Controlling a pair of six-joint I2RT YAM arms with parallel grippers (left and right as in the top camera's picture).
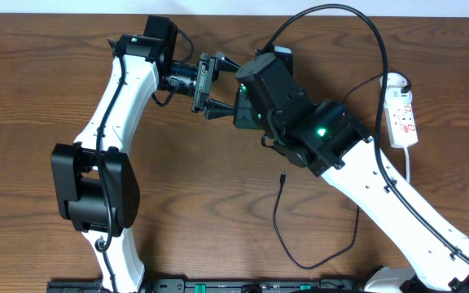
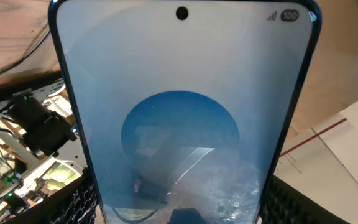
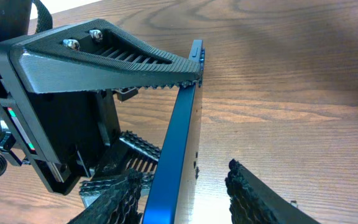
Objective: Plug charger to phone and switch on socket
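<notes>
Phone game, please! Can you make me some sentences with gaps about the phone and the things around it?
1. The left gripper grips the phone, while the right gripper is ___.
2. The phone's top corner shows the number ___.
3. The charger lying unplugged is coloured ___.
4. The socket is mostly ___.

Missing words: open; 100; black; white.

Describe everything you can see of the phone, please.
The phone is a slim slab with a dark blue, metallic-looking frame and rounded corners. Its screen is lit: pale blue-teal wallpaper with a darker blue disc, a punch-hole camera at the top edge, signal bars and a "100" badge in one corner. It is held off the wooden table, clamped in the serrated jaws of the left gripper. The right gripper straddles its thin edge, jaws open.
</notes>
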